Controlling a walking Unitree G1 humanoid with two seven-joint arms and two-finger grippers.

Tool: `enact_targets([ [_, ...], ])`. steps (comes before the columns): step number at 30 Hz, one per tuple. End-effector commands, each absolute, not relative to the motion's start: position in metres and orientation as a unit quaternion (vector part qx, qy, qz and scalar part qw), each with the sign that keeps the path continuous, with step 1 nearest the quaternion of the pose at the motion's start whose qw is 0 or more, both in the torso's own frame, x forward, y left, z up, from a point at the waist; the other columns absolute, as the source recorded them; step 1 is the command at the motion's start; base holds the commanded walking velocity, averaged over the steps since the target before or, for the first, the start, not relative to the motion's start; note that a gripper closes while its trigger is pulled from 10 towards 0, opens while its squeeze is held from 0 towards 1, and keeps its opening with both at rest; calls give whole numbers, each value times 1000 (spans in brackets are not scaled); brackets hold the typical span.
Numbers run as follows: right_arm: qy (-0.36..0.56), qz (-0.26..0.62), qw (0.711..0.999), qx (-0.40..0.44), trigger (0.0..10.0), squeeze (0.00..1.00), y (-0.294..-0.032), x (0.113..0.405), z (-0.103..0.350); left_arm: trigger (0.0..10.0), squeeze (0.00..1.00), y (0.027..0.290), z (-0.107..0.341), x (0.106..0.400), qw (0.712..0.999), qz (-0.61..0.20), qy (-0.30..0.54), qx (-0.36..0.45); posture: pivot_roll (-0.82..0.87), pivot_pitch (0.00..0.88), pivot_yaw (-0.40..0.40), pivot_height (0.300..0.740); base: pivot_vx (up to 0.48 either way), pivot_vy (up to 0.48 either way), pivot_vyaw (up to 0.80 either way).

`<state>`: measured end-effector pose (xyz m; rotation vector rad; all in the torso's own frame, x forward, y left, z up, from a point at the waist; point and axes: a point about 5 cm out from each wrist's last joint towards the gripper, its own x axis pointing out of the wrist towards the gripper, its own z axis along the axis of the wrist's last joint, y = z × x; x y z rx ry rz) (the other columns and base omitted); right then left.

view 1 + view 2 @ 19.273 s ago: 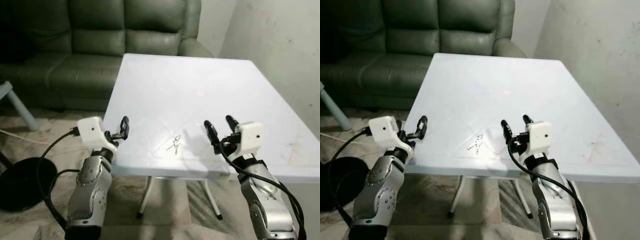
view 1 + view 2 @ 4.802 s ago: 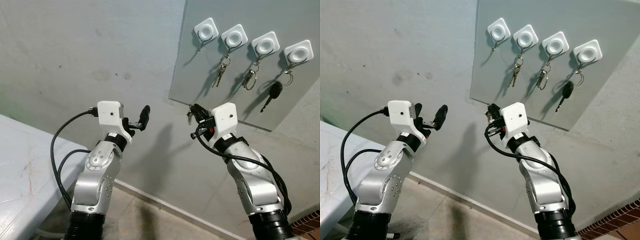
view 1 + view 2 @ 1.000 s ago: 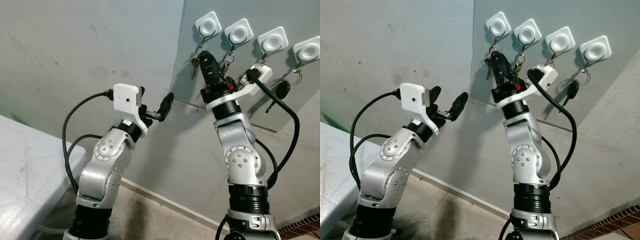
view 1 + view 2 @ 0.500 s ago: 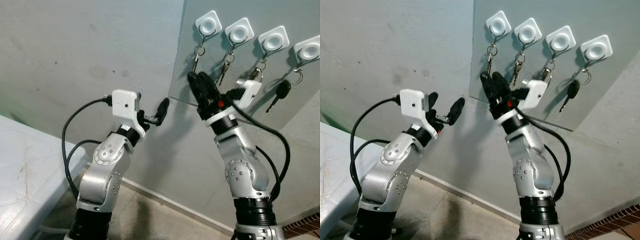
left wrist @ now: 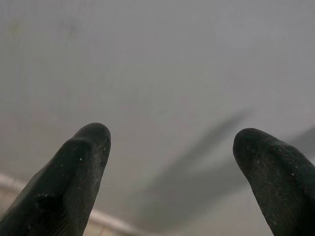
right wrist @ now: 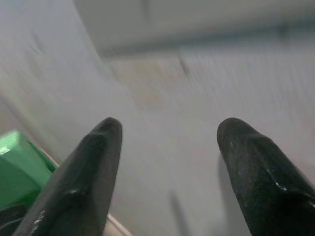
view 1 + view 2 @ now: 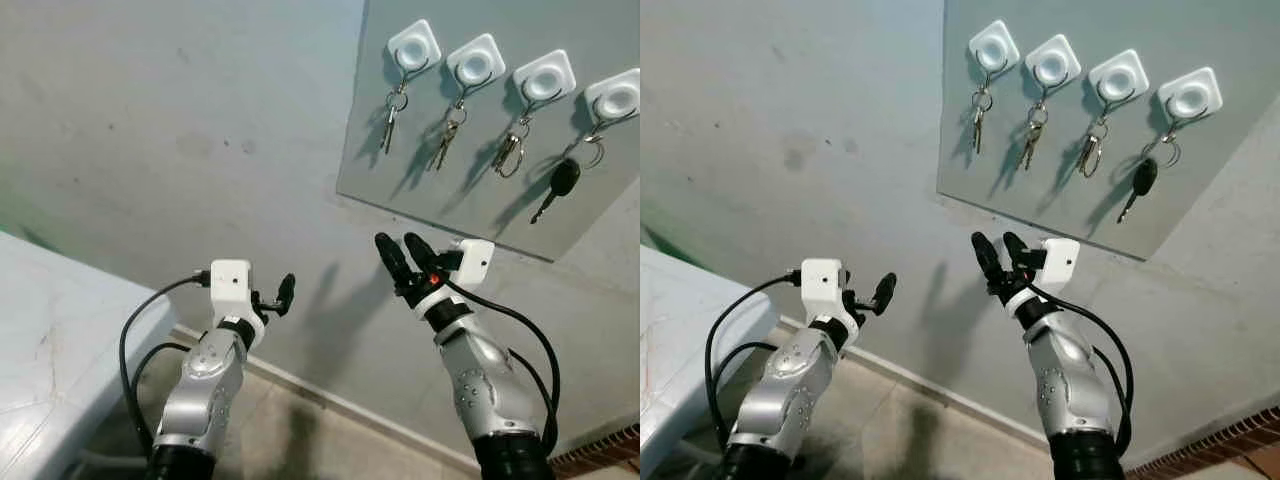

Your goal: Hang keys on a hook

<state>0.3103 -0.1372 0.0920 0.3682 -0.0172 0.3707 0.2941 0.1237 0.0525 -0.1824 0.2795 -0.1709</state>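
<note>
1. 4 white square hooks sit in a row on a grey panel (image 7: 470, 190) fixed to the wall (image 7: 180, 130).
2. The keys (image 7: 390, 112) hang from the hook (image 7: 414, 48) at the robot's left end of the row, dangling just below it against the panel.
3. The next 2 hooks each carry a bunch of keys, and the hook at the right end carries a black-headed car key (image 7: 558, 184).
4. The right end effector (image 7: 403, 254) is raised below the panel's lower edge, well apart from the keys; its 2 black fingers (image 6: 88, 172) are spread apart and hold nothing.
5. The left end effector (image 7: 283, 294) is lower and off to the left, pointing at the bare wall; its fingers (image 5: 74, 177) are also apart and hold nothing.
6. A corner of a white bench (image 7: 50, 340) shows at the lower left, near the left arm.
7. A pale strip runs along the foot of the wall above the tiled floor (image 7: 300, 440).
</note>
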Motion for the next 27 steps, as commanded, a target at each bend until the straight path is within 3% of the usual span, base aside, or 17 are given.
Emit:
enact_targets([
  [1,27,167,971,168,10000,1000,-143,303,68,10000,0,132,30,289,981,-60,166,-74,29,33,-10,732,0,0,0],
  [14,178,119,972,101,10000,1000,-158,270,-5,10000,0,151,-32,256,957,-30,285,-43,21,11,-8,732,0,0,0],
  [17,240,87,964,74,10000,1000,-171,251,-28,10000,0,156,-45,240,950,-33,309,-42,25,10,-8,732,0,0,0],
  [27,311,50,948,43,10000,1000,-191,221,-53,10000,0,170,-68,210,924,1,378,-56,14,35,17,732,0,0,0],
])
